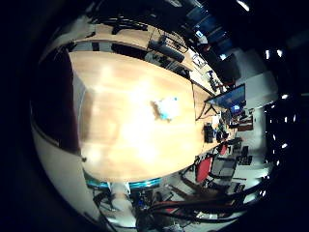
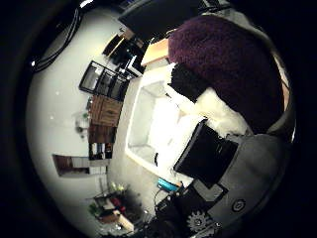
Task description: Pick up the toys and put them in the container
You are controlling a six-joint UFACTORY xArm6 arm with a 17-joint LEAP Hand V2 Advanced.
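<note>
In the little finger side palm view, a small light blue and white toy lies alone on the wooden table, far below the palm. A dark maroon toy is held in my hand, above the table. In the thumb side palm view, the maroon, fuzzy-looking toy is held in my hand. The hand's black and white fingers reach out over the pale, open container. The fingers are closed around the maroon toy.
Around the table stand office chairs, a red seat and a lit monitor on a side desk. Dark shelves stand against the wall beyond the table's far end.
</note>
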